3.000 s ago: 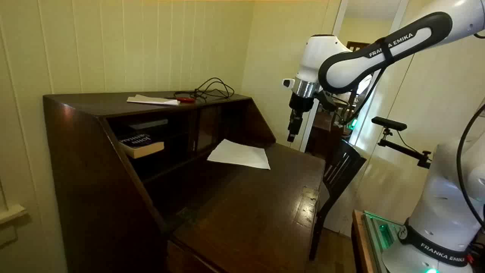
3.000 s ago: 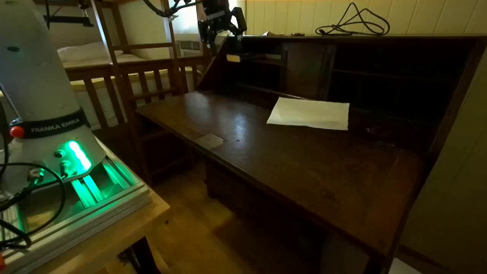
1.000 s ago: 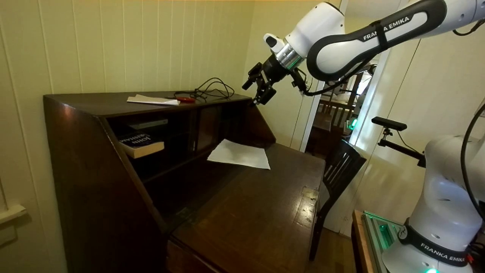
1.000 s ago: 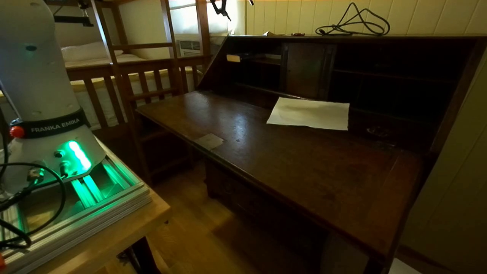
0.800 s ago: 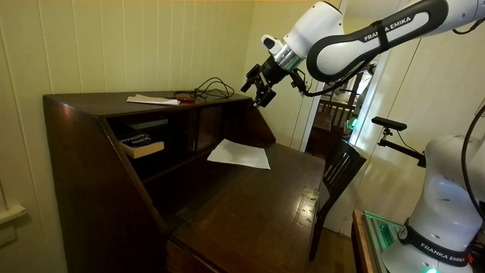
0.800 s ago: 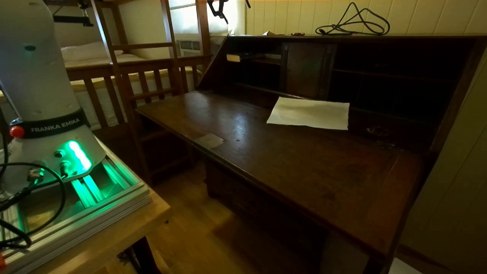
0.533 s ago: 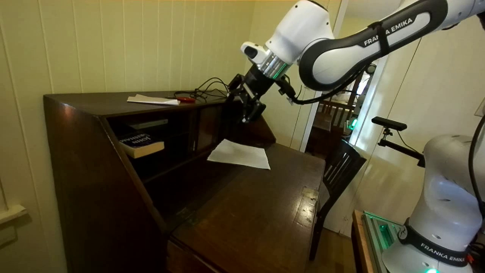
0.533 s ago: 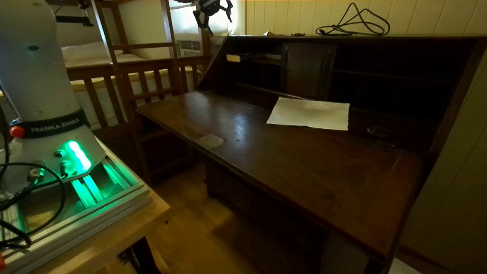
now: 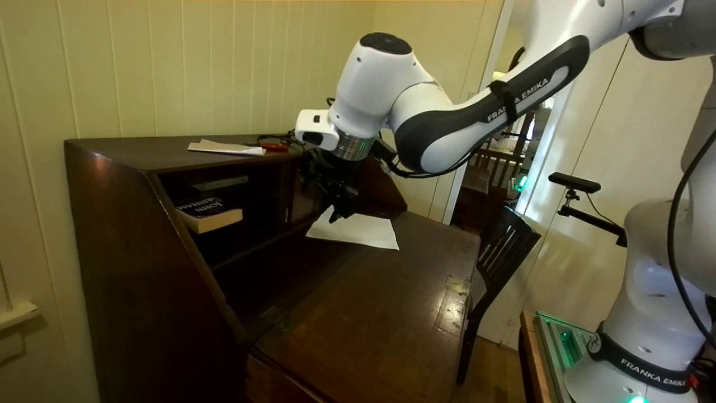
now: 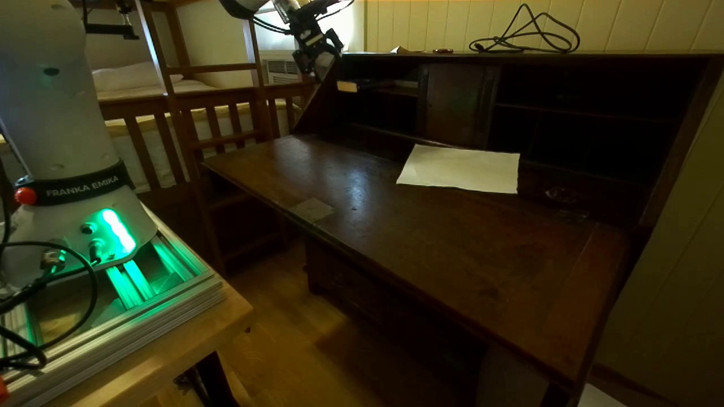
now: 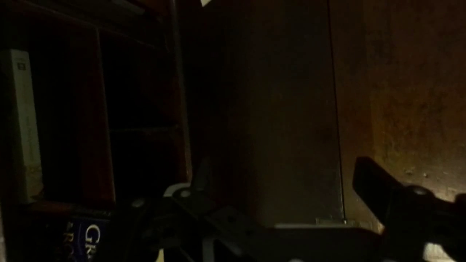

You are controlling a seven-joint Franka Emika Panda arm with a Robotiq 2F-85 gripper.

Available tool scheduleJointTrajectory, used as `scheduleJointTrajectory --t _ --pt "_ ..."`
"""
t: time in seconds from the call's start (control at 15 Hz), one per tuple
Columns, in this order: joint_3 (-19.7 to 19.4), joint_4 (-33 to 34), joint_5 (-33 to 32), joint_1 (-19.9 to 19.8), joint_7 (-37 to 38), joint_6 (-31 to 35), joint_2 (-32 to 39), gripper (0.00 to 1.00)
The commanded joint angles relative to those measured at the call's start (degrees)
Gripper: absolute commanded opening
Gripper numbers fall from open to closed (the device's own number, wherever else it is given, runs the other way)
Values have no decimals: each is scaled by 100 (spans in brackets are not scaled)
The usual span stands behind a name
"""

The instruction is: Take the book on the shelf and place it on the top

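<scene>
navy book (image 9: 209, 216) flat on shelf (image 11: 95, 163), pale end outward, long axis front-to-back; jaws spread.

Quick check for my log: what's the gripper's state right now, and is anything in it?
Gripper: open, jaws spread wide in the wrist view, holding nothing; the book lies apart from it.

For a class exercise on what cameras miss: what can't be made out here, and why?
Much of the book, wrist view: hidden by the gripper, cut off by the bottom edge.
Print on the pale object, wrist view: too small and dim.
Part of the white sheet, in an exterior view: behind the gripper.
Insides of compartments, in an exterior view: too dark.
</scene>
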Motion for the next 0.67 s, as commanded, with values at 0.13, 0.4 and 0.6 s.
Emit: scheduleJointTrajectory --t 0.13,0.4,0.6 --pt "102 1196 -1192 207 63 -1276 988 100" --pt "163 865 -952 48 59 -961 814 100" --pt "133 885 -1361 151 567 -657 886 100"
